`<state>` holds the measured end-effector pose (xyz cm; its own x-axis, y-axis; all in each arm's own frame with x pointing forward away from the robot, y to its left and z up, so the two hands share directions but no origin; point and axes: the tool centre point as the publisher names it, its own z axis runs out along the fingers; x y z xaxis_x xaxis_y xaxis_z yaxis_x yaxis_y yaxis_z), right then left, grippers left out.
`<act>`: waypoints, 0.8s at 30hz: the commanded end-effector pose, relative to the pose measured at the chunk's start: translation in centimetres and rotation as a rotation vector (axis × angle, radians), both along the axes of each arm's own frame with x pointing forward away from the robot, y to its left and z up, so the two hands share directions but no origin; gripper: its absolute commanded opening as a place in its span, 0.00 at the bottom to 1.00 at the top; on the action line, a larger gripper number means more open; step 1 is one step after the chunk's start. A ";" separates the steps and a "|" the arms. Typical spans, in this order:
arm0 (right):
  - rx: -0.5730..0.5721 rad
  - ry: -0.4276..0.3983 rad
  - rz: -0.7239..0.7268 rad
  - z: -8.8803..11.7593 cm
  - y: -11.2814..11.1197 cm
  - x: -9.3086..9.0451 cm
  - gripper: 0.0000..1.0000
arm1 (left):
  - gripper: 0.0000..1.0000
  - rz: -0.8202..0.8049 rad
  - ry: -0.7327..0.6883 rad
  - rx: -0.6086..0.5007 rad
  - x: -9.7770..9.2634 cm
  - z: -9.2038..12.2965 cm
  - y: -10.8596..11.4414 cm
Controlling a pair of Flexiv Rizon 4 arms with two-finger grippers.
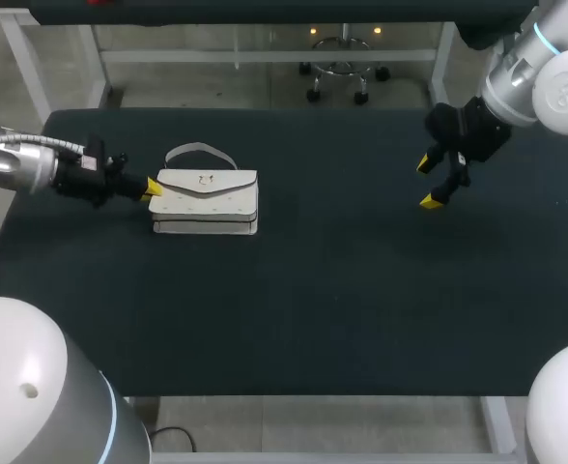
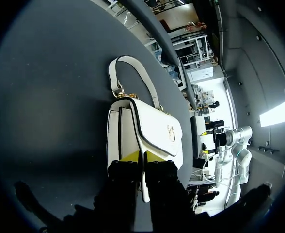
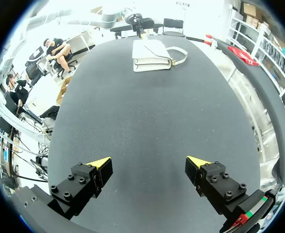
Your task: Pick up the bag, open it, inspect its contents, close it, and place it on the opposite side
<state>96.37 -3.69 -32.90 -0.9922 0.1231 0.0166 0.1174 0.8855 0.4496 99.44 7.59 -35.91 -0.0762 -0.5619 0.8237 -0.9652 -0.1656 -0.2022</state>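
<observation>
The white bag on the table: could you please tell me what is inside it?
Its contents cannot be seen: the white bag lies with its flap closed over the opening. Only the outside shows, with the left gripper at one end.

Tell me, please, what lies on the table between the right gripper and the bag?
Nothing: head and right wrist views show only bare table between right gripper and bag.
</observation>
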 end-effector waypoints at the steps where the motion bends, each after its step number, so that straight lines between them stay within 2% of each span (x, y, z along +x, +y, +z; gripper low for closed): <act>1: 0.001 -0.001 0.000 0.0 0.0 0.0 1.00 | 0.00 0.000 -0.008 0.010 -0.7 0.5 -0.2; 3: 0.001 -0.001 0.000 0.0 0.0 0.0 1.00 | 0.02 -0.012 -0.001 0.013 -0.8 0.6 -0.3; 5: 0.001 -0.001 0.000 0.0 0.0 0.0 1.00 | 0.31 -0.012 -0.004 0.022 -1.0 0.5 -0.3; 7: 0.001 -0.001 0.000 0.0 0.0 0.0 1.00 | 0.40 -0.018 -0.007 0.030 -1.2 0.5 -0.3; 8: 0.001 -0.001 0.000 0.0 0.0 0.0 1.00 | 0.41 -0.017 -0.007 0.032 -1.3 0.5 -0.2; 11: 0.001 -0.001 0.000 0.0 0.0 0.0 1.00 | 0.58 -0.019 0.000 0.038 -1.6 0.5 0.1; 15: 0.001 -0.001 0.000 0.0 0.0 0.0 1.00 | 0.55 -0.041 0.030 0.046 -1.7 0.7 0.6; 21: 0.001 -0.001 0.000 0.0 0.0 0.0 1.00 | 0.43 -0.128 0.132 0.016 -1.1 1.3 1.3; 24: 0.001 -0.001 0.000 0.0 0.0 0.0 1.00 | 0.40 -0.147 0.160 0.027 -0.7 1.4 1.4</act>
